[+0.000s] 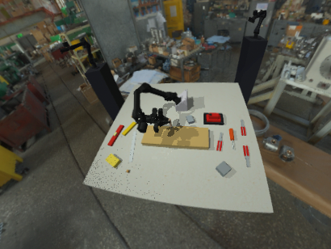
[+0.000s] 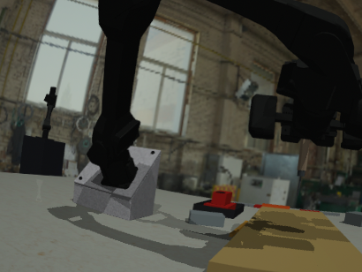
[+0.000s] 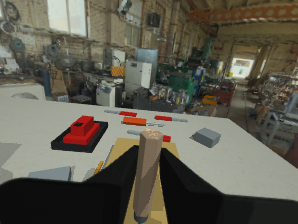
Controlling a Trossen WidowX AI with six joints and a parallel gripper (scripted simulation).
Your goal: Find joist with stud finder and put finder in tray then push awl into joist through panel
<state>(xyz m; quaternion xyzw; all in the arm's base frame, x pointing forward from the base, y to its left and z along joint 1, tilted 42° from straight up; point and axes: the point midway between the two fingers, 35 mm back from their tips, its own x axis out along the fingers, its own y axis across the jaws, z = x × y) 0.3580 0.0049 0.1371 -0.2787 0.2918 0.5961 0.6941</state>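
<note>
Gray blocks: I see one small block (image 1: 190, 119) (image 2: 207, 218) near a larger square one (image 1: 224, 168) (image 3: 206, 137)? No.Yellow block with dark dots (image 1: 113, 160): I see it near the table's speckled corner.
Orange-handled screwdriver (image 1: 232, 135) (image 3: 135, 121): I see it lying between red-handled tools (image 1: 219, 142) (image 3: 163, 118).

Panel (image 1: 175, 137) (image 2: 282, 240) (image 3: 171, 150) — showing plain tan | awl handle (image 2: 304, 155) (image 3: 148, 170) — showing pale brown | stud finder (image 1: 213, 117) (image 2: 222, 200) (image 3: 81, 131) — wearing red (its surround (image 1: 207, 121) (image 2: 202, 210) (image 3: 60, 145) showing black)
</note>
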